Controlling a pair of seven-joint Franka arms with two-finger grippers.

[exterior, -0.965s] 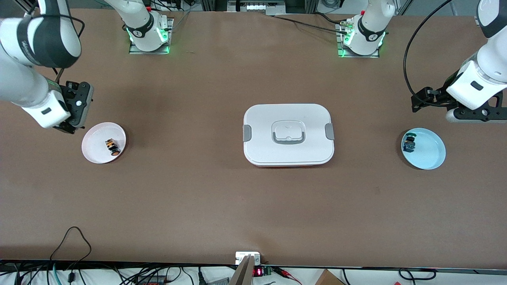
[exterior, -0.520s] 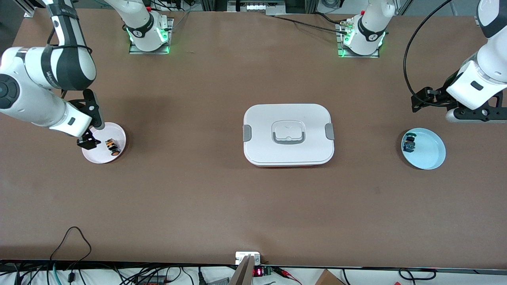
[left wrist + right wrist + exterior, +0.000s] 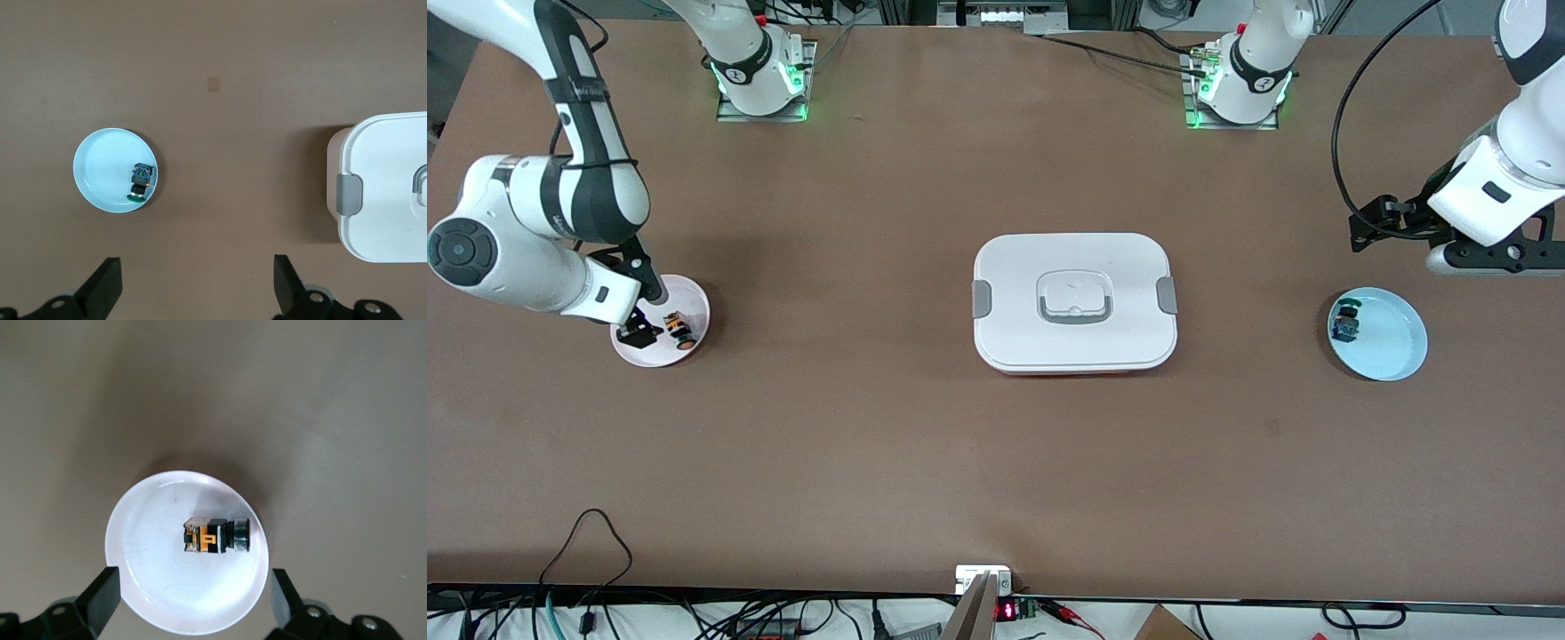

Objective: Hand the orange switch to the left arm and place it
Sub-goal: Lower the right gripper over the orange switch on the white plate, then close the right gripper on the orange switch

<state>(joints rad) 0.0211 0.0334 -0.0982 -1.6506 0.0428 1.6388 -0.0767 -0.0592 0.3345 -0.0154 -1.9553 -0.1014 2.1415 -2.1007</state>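
The orange switch [image 3: 679, 329] lies on its side in a small pink plate [image 3: 660, 354] toward the right arm's end of the table. In the right wrist view the switch [image 3: 217, 537] lies near the middle of the plate [image 3: 153, 587]. My right gripper [image 3: 649, 313] is open and empty, still well above that plate, coming down toward the switch and not touching it [image 3: 193, 603]. My left gripper [image 3: 1489, 262] is open and empty, waiting high over the table's other end [image 3: 197, 287]. The white box [image 3: 1074, 302] stands in the middle of the table.
A light blue plate [image 3: 1392, 342] with a small blue-and-green switch [image 3: 1345, 324] sits toward the left arm's end; both also show in the left wrist view, the plate [image 3: 100, 173] and the switch [image 3: 141, 181]. The box's clip end [image 3: 373, 193] shows there too. Cables run along the table's front edge.
My right arm has swung in and come down, so its gripper now is well above the pink plate, still coming down toward the orange switch. The left arm, box and both plates have not moved.
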